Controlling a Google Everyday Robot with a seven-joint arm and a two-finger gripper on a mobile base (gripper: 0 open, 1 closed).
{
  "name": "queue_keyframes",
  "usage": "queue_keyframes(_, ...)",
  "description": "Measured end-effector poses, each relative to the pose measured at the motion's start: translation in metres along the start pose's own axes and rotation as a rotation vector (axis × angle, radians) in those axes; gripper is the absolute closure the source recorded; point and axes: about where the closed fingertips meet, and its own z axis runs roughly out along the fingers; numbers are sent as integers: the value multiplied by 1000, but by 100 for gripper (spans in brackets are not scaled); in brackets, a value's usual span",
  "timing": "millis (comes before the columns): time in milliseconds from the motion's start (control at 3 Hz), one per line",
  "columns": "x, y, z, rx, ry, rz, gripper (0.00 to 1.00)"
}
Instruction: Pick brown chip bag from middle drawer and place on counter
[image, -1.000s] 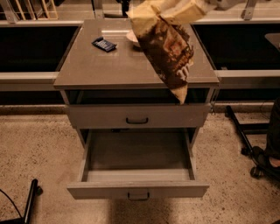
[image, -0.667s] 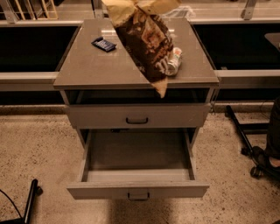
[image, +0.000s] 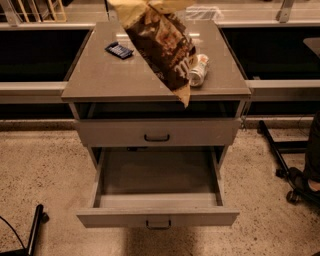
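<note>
The brown chip bag (image: 162, 42) hangs tilted over the counter (image: 100, 77). Its yellow-tan upper end runs off the top edge of the camera view, and its lower tan tip points down past the counter's front edge. My gripper is out of view above the top edge, where the bag's upper end leaves the picture. The middle drawer (image: 157, 217) is pulled wide open below, and its grey inside shows nothing in it. The upper drawer front (image: 200, 132) is shut.
A small dark blue packet (image: 119, 50) lies at the counter's back left. A pale can (image: 198, 70) lies on its side at the right, beside the bag. A black wheeled chair base (image: 295, 182) stands on the floor at right, and a black stand leg (image: 34, 227) at lower left.
The bag has swung left across the counter, from the right side to the middle. The can behind it has come into sight. The drawer has not moved.
</note>
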Motion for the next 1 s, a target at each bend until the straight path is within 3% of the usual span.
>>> queue_keyframes(667,33,-55,67,3,80,131,100)
queue_keyframes(1000,57,-76,97,18,107,167,100)
